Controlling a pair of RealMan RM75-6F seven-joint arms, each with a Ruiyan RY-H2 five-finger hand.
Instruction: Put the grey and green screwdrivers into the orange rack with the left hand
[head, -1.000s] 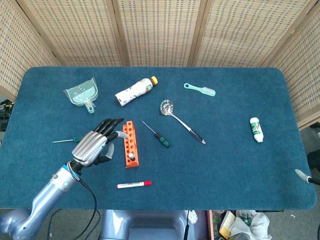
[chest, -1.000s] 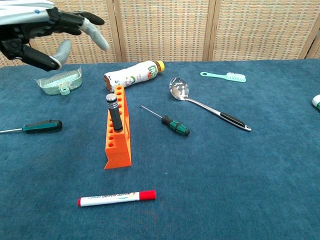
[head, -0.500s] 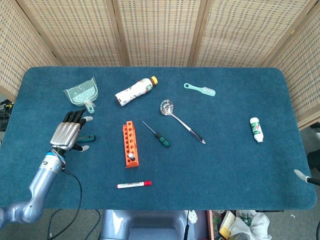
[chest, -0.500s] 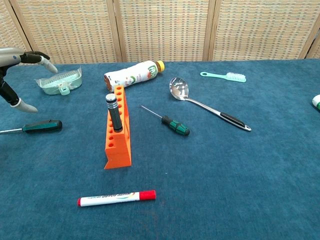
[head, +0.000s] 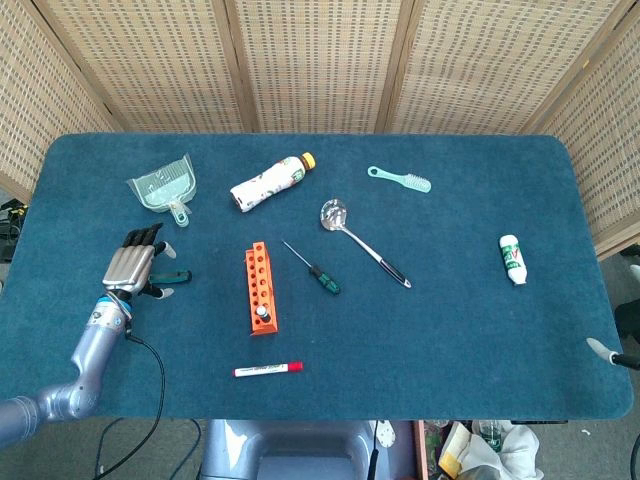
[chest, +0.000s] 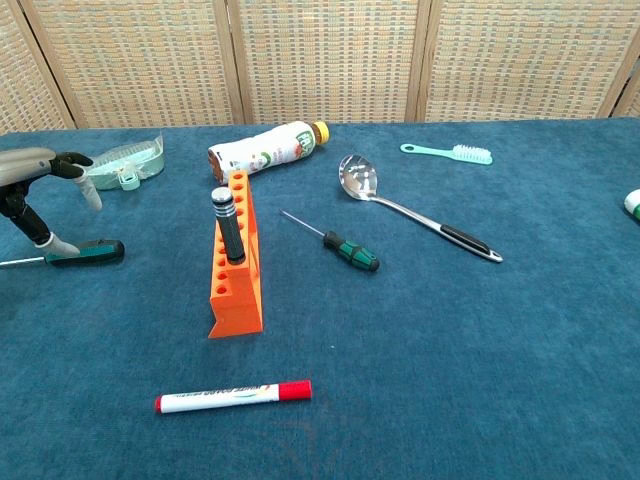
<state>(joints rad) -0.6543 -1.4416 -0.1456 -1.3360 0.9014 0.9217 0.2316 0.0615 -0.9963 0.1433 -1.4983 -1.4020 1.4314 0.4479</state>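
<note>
Left hand (head: 133, 265): fingers spread, holding nothing, over dark-green-handled screwdriver (chest: 84, 252) at desk's left. Orange plastic rack (head: 260, 289): grey-and-black-handled screwdriver (chest: 229, 225) standing upright in it.

**Silver arm, dark-fingered hand**

The left hand (head: 135, 264) has a ribbed silver-grey back, black fingers (chest: 68, 160) and pale grey fingertip pads. Its arm (head: 85, 350) is a smooth, metallic blue-grey tube with a blue band at the wrist, and a thin black cable (head: 155, 372) loops beside it.

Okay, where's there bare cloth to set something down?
Free: the stretch between the spoon and the white bottle, plus the front edge right of the marker. Crowded: around the orange rack, both screwdrivers and the left hand.
</note>
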